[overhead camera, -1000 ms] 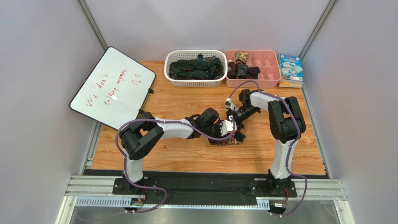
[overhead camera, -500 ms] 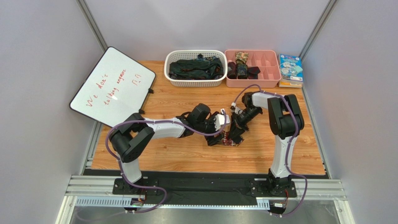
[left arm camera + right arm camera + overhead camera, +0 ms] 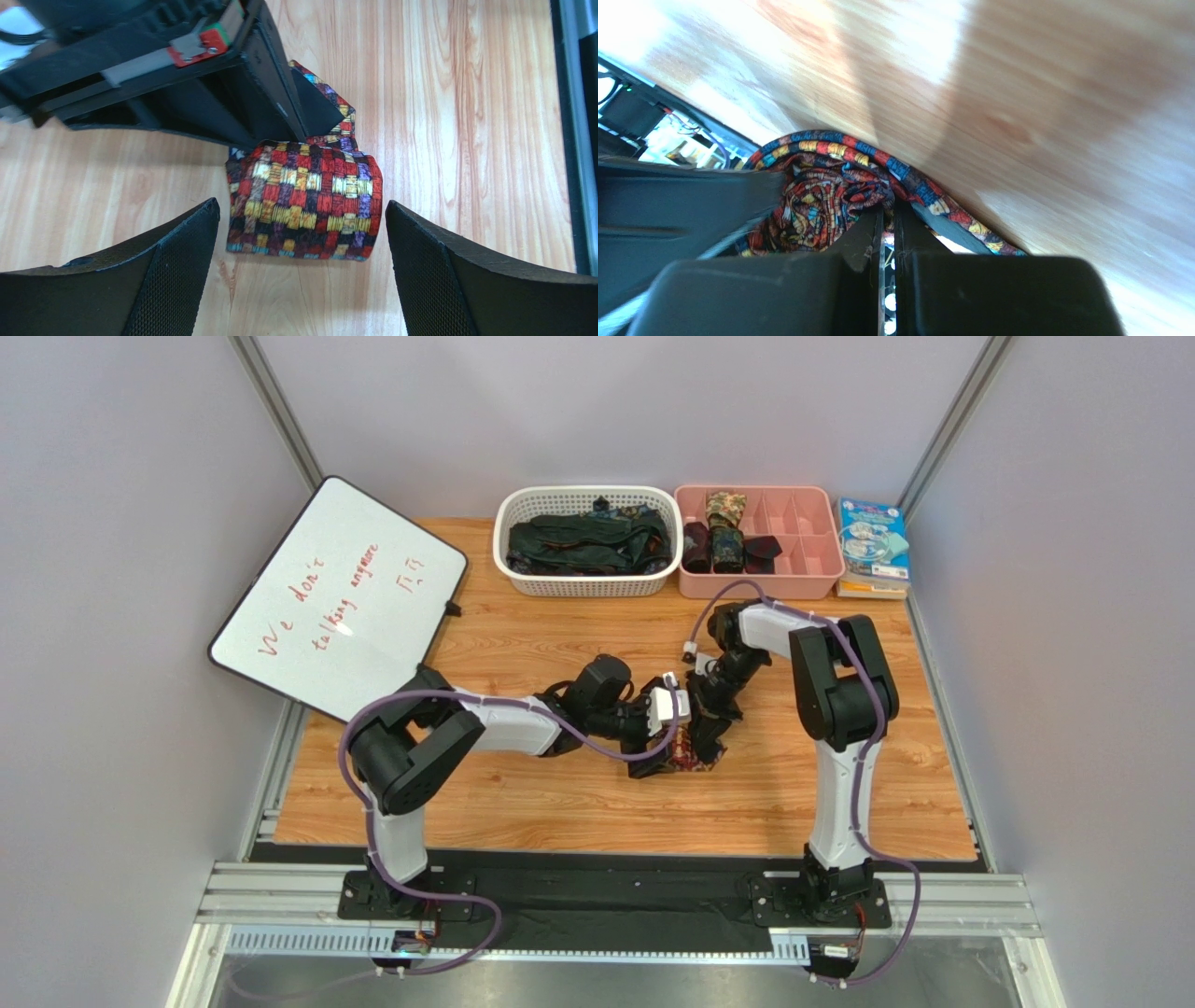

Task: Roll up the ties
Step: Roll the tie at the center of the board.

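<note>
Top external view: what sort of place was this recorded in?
Probably a robotics lab's enclosed test cell: plain grey partition walls, a wooden tabletop fronted by an aluminium rail, and a handwritten whiteboard.

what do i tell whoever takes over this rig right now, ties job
Left hand: open, straddling the patterned tie on the table, not touching it.
Right hand: shut on that tie's fabric at the roll.
Done: the patterned tie looks mostly rolled; at least two rolled ties sit in the pink tray.
Left: finish this roll, probably move it to the tray, then roll the dark ties in the white basket.
</note>
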{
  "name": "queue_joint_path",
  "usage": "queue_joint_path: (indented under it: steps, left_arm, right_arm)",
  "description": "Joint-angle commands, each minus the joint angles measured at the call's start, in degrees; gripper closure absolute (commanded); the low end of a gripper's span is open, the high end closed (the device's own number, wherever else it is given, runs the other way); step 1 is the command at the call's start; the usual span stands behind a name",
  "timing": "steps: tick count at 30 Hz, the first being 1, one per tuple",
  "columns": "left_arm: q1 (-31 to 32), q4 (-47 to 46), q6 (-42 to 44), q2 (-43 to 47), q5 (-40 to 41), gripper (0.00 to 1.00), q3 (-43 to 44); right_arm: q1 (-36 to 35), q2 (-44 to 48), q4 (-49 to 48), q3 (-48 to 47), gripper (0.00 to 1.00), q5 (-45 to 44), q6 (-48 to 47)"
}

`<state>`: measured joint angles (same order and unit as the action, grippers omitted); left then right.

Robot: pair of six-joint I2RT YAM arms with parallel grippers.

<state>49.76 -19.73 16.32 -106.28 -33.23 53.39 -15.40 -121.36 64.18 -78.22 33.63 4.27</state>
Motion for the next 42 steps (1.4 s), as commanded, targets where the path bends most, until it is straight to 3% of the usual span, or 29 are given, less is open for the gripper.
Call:
queue_joint_path:
  steps: [1, 5, 15, 18, 21, 22, 23, 27, 30, 34, 38, 42]
  left_arm:
    - [0.3, -4.0, 3.4, -2.3, -3.0, 0.12, 0.5]
    - [0.3, -4.4, 2.8, -2.6, -2.3, 0.18, 0.2]
    - [1.2, -7.3, -9.9, -4.1, -2.2, 0.26, 0.2]
    - [1.6, -7.6, -11.7, -4.8, -1.8, 0.34, 0.1]
    - [1.9, -6.7, -11.9, -5.3, 0.5, 0.51, 0.1]
    - [2.0, -4.0, -10.4, -5.4, 3.1, 0.64, 0.2]
    - [2.1, -2.4, -9.2, -5.4, 4.0, 0.68, 0.9]
    - [3.0, 5.7, -0.9, -5.5, 6.6, 0.74, 1.5]
    - [3.2, 12.9, 2.5, -6.1, 9.3, 0.75, 2.5]
    - [3.2, 17.4, 4.4, -6.3, 11.3, 0.79, 2.4]
    - [3.1, 18.1, 4.8, -6.7, 10.6, 0.81, 2.4]
    - [3.0, 18.9, 3.6, -8.1, 9.3, 0.82, 3.8]
  right_arm:
    - [-3.3, -6.3, -12.7, -0.1, 1.00, -16.7, 0.8]
    - [-4.2, -7.6, -12.7, -0.9, 1.00, -17.1, 1.2]
    - [-6.0, -9.7, -14.9, -1.7, 1.00, -17.6, 3.7]
    - [-5.9, -9.9, -15.1, -2.0, 1.00, -17.3, 4.3]
    - [-5.9, -9.5, -15.1, -1.9, 1.00, -15.9, 4.0]
    - [-5.9, -9.2, -15.1, -1.9, 1.00, -15.3, 3.7]
    - [-5.8, -8.7, -15.0, -1.9, 1.00, -14.1, 3.6]
    - [-5.1, -4.7, -13.3, -2.3, 0.99, -8.8, 2.6]
    - [-3.0, -1.0, -9.9, -2.9, 0.86, -3.9, 0.7]
    - [2.0, 4.3, -6.1, -0.2, 0.60, 0.5, -3.1]
    - [8.5, 6.9, -5.9, 3.8, 0.48, 4.0, -6.3]
    - [10.0, 6.5, -9.0, 6.5, 0.41, 6.3, -6.8]
